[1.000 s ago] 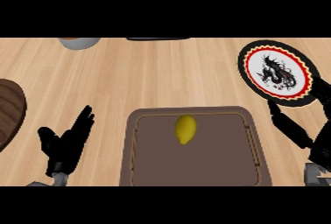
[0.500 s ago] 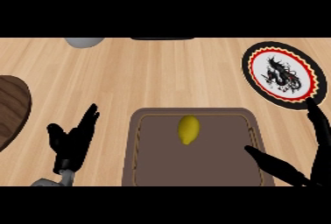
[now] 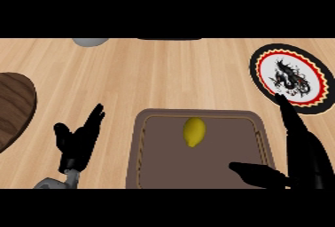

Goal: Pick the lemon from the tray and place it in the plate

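A yellow lemon [image 3: 193, 131] lies in the upper middle of the brown tray [image 3: 150, 155]. The white plate [image 3: 292, 78] with a red and black rim and a black dragon figure sits at the far right of the counter. My right hand [image 3: 304, 155] is open over the tray's right side, fingers straight and pointing up toward the plate's lower edge, thumb stretched left over the tray floor. It is right of the lemon and apart from it. My left hand [image 3: 77, 142] rests open left of the tray, fingers up.
A dark wooden board [image 3: 13, 106] lies at the left edge. A grey round object [image 3: 90, 41] and a dark item [image 3: 170, 39] sit along the far edge. Bare wooden counter lies between the tray and the plate.
My right hand has shifted a little left: its fingers still point up toward the plate and its thumb lies over the tray. The lemon and left hand have barely shifted.
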